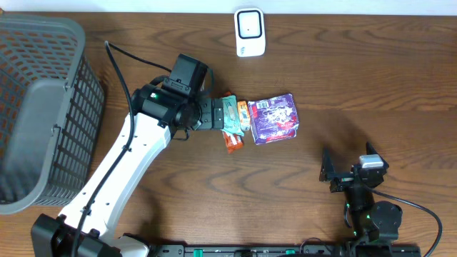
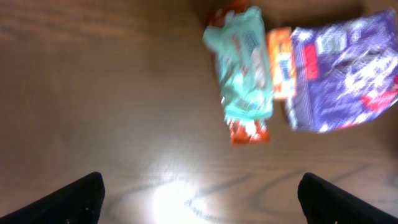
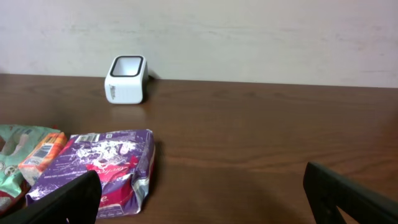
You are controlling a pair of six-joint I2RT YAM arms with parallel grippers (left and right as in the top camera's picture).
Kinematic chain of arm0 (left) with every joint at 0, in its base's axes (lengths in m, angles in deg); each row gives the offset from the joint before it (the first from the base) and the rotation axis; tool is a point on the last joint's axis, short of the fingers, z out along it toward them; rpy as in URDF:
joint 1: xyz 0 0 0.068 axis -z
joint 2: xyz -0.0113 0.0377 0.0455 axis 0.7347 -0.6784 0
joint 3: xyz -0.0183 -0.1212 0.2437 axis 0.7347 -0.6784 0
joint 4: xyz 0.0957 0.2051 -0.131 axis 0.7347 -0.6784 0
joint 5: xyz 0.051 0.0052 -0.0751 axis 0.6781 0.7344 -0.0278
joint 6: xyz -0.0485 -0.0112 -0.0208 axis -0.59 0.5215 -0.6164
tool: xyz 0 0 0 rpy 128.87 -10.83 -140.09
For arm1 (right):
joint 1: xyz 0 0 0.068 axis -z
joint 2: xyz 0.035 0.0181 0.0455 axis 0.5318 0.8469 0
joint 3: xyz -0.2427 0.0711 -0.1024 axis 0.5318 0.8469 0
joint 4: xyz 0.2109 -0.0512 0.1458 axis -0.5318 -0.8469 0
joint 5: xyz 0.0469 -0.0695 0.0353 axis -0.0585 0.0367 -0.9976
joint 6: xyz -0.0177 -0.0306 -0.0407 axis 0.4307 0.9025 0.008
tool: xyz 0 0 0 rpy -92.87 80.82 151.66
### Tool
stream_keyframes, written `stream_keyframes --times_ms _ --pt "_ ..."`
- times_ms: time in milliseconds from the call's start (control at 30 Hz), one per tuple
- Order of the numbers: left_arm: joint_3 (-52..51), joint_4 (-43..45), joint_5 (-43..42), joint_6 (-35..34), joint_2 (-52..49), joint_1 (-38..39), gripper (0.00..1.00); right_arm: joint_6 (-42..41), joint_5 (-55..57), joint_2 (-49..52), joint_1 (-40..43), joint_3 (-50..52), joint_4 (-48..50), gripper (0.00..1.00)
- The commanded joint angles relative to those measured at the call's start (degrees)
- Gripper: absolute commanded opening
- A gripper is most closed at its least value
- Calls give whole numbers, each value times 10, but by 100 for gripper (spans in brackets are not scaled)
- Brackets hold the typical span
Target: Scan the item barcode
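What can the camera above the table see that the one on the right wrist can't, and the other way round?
Only the overhead view shows the grey basket and the white left arm. Only the right wrist view shows much of the pale wall behind the table. Both show the white scanner, the purple packet, the green packet and the brown table.
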Motion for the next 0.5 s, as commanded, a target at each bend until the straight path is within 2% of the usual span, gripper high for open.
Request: stream_keyframes --times_ms 0,467 --pt "0 -40 14 7 -3 0 100 7 3 -1 7 1 -2 99" --pt "0 -53 14 7 -3 0 100 7 3 -1 7 1 -2 99"
